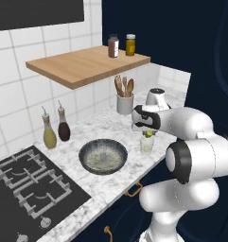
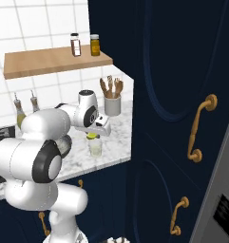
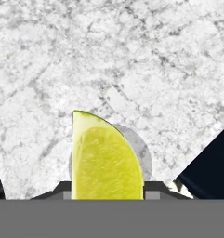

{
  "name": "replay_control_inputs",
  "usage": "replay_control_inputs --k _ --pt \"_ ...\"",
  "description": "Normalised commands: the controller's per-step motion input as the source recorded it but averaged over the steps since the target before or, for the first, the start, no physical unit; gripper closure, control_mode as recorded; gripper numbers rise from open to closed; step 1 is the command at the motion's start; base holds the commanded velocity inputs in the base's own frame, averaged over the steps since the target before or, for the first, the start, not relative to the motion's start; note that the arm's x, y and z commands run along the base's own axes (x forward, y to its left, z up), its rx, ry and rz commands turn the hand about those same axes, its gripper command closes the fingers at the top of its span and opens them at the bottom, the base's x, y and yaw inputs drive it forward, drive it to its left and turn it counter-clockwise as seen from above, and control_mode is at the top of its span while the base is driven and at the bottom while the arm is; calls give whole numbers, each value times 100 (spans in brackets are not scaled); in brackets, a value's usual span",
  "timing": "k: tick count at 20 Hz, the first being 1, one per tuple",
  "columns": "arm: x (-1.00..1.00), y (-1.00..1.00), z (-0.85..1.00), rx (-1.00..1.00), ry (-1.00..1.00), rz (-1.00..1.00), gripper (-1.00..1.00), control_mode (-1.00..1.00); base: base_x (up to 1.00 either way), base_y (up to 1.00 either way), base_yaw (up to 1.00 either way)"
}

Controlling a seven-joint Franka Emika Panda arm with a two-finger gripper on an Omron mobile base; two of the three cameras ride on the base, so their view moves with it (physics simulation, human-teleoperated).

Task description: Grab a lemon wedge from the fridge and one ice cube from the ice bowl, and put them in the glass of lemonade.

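Note:
My gripper [image 1: 147, 133] hangs just above the glass of lemonade [image 1: 146, 145], shut on the lemon wedge [image 1: 149, 134]. In the hand view the bright yellow lemon wedge [image 3: 105, 158] stands upright between my fingertips [image 3: 62, 188], and part of the glass's rim [image 3: 144, 155] shows behind it. From the right side, the gripper [image 2: 92, 135] holds the lemon wedge [image 2: 91, 137] directly over the glass [image 2: 95, 148]. The ice bowl [image 1: 119, 163] sits left of the glass, with a small pale ice cube [image 1: 103, 154] at its centre. An edge of the grey fridge [image 2: 216, 190] shows at the lower right.
A white crock of wooden spoons [image 1: 125, 103] stands behind the glass. Two oil bottles [image 1: 49, 135] stand by the tiled wall, under a wooden shelf [image 1: 82, 66] with two jars. The black stove [image 1: 25, 189] lies to the left. Navy cabinets [image 2: 173, 71] rise to the right.

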Motion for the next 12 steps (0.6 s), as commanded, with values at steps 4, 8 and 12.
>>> replay_control_inputs --k 4,8,12 --pt "0 0 0 0 0 0 -100 -100 0 0 0" --pt "0 0 0 0 0 0 -100 -100 0 0 0" --pt "0 0 0 0 0 0 -100 -100 0 0 0"
